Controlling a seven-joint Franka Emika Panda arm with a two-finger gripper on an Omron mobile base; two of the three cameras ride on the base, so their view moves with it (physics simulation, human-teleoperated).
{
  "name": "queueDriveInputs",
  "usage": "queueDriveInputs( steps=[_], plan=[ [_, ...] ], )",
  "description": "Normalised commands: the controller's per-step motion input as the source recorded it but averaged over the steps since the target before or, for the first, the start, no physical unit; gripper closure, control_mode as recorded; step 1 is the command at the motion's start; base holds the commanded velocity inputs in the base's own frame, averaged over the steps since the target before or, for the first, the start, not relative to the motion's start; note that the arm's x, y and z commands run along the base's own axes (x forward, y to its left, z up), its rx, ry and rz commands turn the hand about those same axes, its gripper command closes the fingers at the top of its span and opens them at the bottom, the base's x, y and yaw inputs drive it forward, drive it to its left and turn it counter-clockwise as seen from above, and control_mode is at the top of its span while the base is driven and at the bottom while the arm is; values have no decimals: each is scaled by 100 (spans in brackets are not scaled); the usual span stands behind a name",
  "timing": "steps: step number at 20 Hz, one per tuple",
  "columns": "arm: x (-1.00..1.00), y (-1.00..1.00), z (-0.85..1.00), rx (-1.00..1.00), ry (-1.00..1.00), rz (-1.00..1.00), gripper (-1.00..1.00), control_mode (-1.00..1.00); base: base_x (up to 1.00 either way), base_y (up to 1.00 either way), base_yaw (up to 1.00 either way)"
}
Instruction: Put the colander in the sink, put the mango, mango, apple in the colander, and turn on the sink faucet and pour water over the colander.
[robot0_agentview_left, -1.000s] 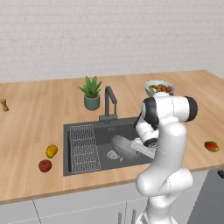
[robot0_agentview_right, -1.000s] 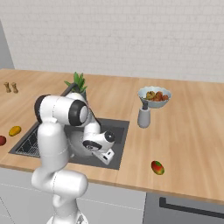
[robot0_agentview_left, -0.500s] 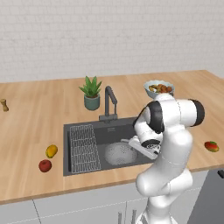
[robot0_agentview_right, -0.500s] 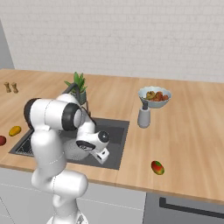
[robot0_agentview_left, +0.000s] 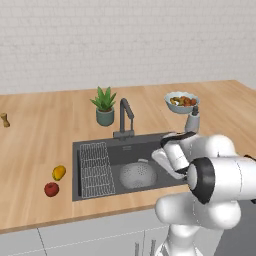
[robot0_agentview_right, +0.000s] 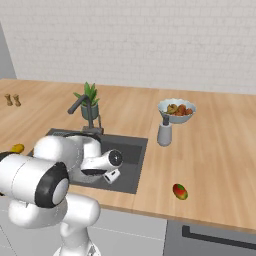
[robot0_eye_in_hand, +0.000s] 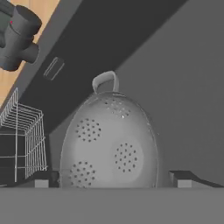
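The colander (robot0_agentview_left: 138, 175) is seen lying on the floor of the sink (robot0_agentview_left: 131, 148), beside the wire rack (robot0_agentview_left: 95, 169) that fills the sink's left part. In the hand view the colander (robot0_eye_in_hand: 111, 144) is shown from close above, with one small handle at its far rim. The pincer (robot0_eye_in_hand: 113, 178) is held just over the colander's near rim, its two dark tips spread wide on either side of it with nothing pinched between them; whether the tips touch the metal cannot be told.

The sink faucet (robot0_agentview_left: 124, 118) is set at the sink's back edge, its spout bent toward the basin. A potted plant (robot0_agentview_left: 104, 106) is placed just behind it on the counter (robot0_agentview_left: 45, 135). Near the counter's front edge, left of the sink, the apple (robot0_agentview_left: 51, 189) and a mango (robot0_agentview_left: 59, 172) are found close together. A second mango (robot0_agentview_right: 179, 191) is seen right of the sink, near the front edge. A bowl of mixed food (robot0_agentview_right: 176, 110) and a grey soap dispenser (robot0_agentview_right: 164, 132) are set behind the sink's right corner.
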Motion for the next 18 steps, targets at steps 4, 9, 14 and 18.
queueDriveInputs(
  steps=[4,9,14,18],
  plan=[
    [0,0,100,2,16,0,-100,-100,0,0,0],
    [-28,0,99,-2,15,0,-100,-100,0,0,0],
    [-94,0,58,-7,-4,4,-100,-100,0,0,0],
    [-89,0,38,-9,-19,11,-100,-100,0,0,0]
  ],
)
